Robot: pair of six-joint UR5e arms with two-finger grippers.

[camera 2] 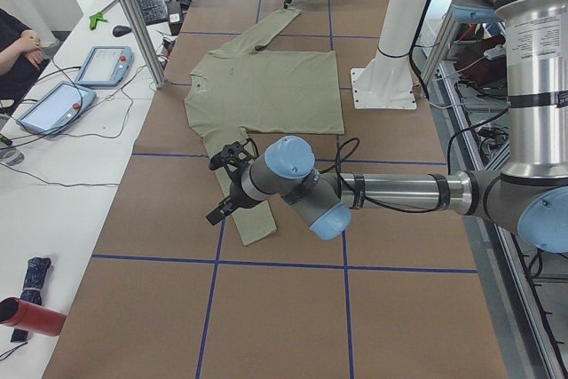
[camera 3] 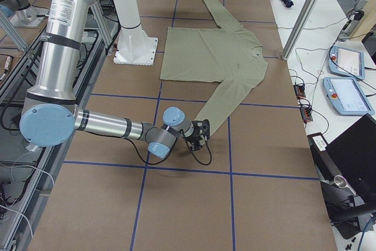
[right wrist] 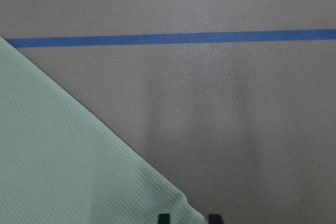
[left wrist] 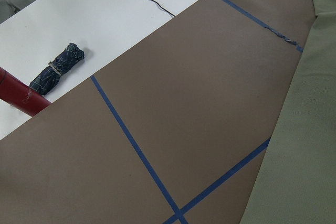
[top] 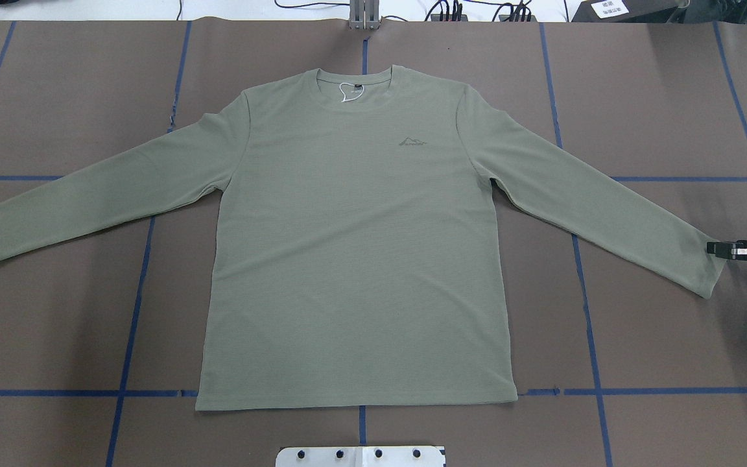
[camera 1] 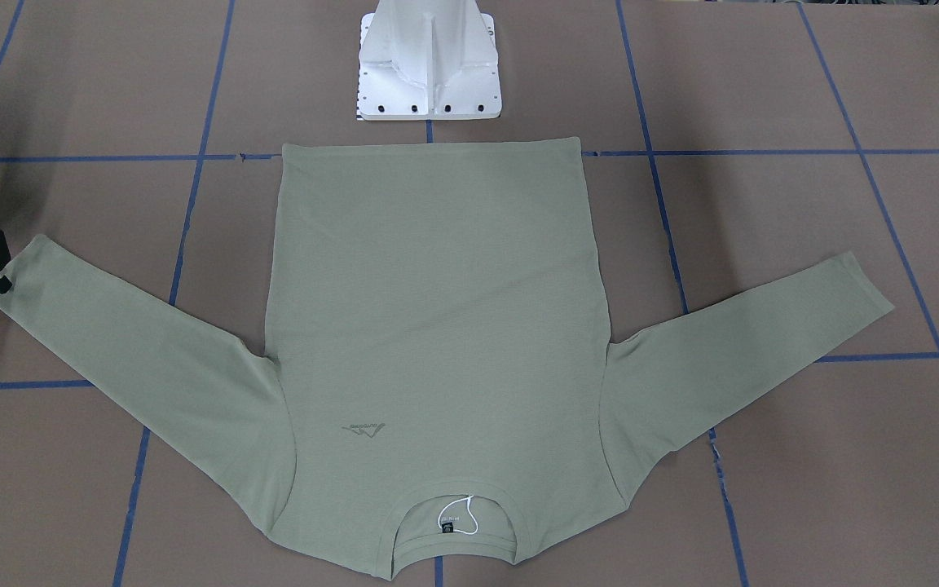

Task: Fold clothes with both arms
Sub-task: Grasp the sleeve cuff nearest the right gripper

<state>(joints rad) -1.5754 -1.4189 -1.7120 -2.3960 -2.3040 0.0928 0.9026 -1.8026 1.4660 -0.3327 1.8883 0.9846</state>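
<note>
The right arm [camera 3: 111,124] stretches low over the counter [top: 672,324]. The right tool [top: 714,248] is at one cuff, fingers apart around its corner. The left arm [camera 2: 399,191] reaches level, with the left tool [camera 2: 218,212] above the other sleeve (grip: open). One sage-green long-sleeved shirt [top: 354,259] lies flat at mid-counter.

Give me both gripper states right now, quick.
Left gripper: open; it shows only in the left side view.
Right gripper: open, with a gap between its fingertips at the sleeve cuff.
</note>
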